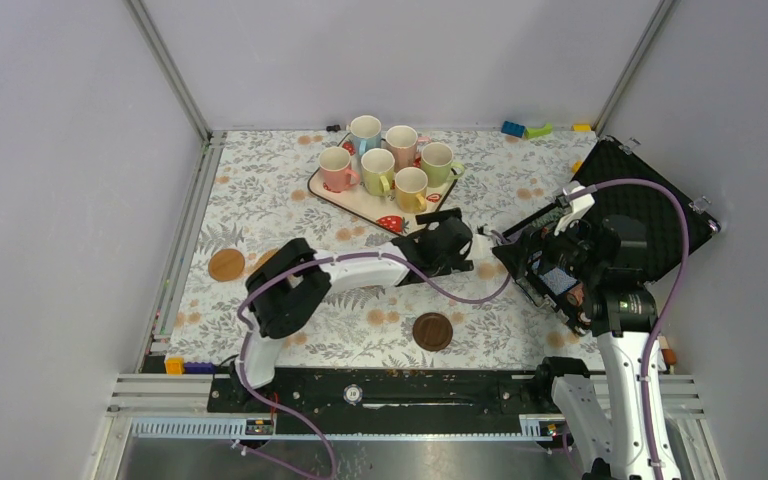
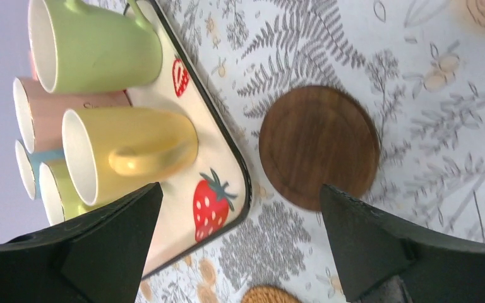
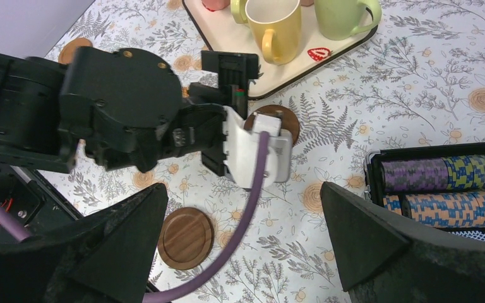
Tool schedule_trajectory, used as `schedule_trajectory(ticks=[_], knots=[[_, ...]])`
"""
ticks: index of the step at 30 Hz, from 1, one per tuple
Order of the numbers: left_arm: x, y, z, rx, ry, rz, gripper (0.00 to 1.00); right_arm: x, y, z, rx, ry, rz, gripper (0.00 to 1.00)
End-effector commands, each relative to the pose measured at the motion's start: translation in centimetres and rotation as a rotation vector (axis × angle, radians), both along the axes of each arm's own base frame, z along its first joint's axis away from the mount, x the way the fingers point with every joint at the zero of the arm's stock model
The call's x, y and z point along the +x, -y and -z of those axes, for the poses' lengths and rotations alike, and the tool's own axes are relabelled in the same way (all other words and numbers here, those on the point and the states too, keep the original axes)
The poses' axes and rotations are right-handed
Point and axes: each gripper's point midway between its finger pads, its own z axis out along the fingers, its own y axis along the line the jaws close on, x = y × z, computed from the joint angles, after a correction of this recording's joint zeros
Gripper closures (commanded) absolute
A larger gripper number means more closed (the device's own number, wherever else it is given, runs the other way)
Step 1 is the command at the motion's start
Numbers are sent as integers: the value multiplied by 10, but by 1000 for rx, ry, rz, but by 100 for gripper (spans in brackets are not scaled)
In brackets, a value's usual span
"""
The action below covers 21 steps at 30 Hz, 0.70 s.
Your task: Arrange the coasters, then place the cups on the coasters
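Well off the tray's (image 1: 358, 203) front-left corner, a tan coaster (image 1: 227, 265) lies flat on the cloth. The tray holds all six cups (image 1: 377, 170), upright and crowded together; none is on a coaster yet. They look glazed, slick and breakable, so the handle or the rim wall is probably the safest hold.

Just beyond the tray's near corner, the left gripper (image 2: 240, 189) hangs with its jaws spread and empty over a dark coaster (image 2: 319, 145). A second dark coaster (image 1: 432, 331) lies further in front of the tray. These discs look thin, stiff and light, and probably need pinching across the edge, low against the cloth.

Right of the tray, the right gripper (image 3: 243, 186) is also wide apart and empty. Beyond it, an open black case (image 1: 650, 205) holds rows of striped chips (image 3: 442, 173).
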Motion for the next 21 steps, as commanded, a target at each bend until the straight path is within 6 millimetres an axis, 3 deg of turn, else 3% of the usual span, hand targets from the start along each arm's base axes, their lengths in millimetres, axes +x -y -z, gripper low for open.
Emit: schedule_trajectory(ticks=[1, 7, 10, 17, 21], knots=[[21, 16, 7, 25, 86, -19, 2, 2, 0, -11, 5, 50, -4, 0], [21, 16, 33, 79, 55, 2, 1, 4, 0, -8, 6, 40, -8, 0], [12, 10, 36, 87, 21, 18, 1, 4, 0, -8, 7, 35, -9, 0], [-22, -20, 26, 83, -83, 42, 1, 4, -1, -7, 9, 33, -13, 0], [-33, -42, 31, 106, -98, 27, 2, 4, -1, -8, 11, 32, -14, 0]])
